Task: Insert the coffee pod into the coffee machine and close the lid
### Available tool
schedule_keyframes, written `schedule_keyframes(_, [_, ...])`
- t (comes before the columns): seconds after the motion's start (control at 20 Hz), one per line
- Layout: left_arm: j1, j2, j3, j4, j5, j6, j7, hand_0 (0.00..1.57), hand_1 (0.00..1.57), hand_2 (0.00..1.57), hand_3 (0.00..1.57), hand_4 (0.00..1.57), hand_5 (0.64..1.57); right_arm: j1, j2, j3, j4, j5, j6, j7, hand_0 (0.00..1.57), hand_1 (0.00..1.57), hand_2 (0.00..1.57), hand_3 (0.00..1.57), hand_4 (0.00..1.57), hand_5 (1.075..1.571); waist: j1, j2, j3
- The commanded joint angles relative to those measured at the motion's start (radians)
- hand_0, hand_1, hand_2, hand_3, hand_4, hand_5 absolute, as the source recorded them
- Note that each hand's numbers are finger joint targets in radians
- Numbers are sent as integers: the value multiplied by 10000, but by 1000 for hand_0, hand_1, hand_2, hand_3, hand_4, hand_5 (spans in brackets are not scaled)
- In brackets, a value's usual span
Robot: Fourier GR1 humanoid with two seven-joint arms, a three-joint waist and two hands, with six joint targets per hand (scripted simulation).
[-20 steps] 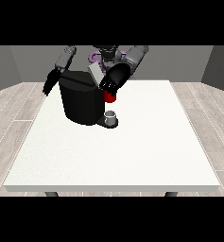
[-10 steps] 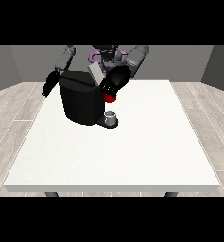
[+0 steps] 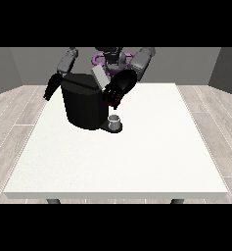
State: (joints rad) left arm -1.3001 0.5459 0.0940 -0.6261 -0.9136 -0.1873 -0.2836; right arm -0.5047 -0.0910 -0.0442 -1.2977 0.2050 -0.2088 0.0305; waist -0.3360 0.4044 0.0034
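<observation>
Broad white tabletop (image 3: 117,162) in the foreground; further back, a small grey cup-like thing (image 3: 115,120) on the base plate at the foot of the black coffee machine (image 3: 85,105), not plainly the coffee pod, which cannot be picked out with certainty here. Just above it, at the machine's upper front corner, the hand at the view's right (image 3: 118,90), dark fingers curled downward, a trace of a red thing at the machine (image 3: 111,104) showing under the fingertips; whether anything sits inside that curl cannot be told. Above and behind, the grey lid (image 3: 100,76) tilted up, not yet closed. At the machine's far side, the hand at the view's left (image 3: 51,88) hanging beside the housing, fingers fairly straight and relaxed, holding nothing, apparently not touching the machine. At the very back, the robot's torso between both raised arms. Step in hand, by appearance: work at the pod slot, insertion stage, lid closing still to come. Next move likely calling for the hand at the view's right to draw back from the pod in the opening, then a push on the raised lid down onto the machine's top
</observation>
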Motion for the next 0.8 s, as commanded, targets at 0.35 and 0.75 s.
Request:
schedule_keyframes(0.35, [317,-413,-138,52,-191,-4,232,0,0,299,199,0,1571,365,-110,-442,625,-439,251,-385,0,0,0,0,144,1571,537,-630,-26])
schedule_keyframes(0.75, [2210,-1551,-200,38,321,-754,270,0,0,85,0,0,1571,2021,-73,-560,957,-661,459,-163,0,0,0,0,0,1571,1552,-3180,-33])
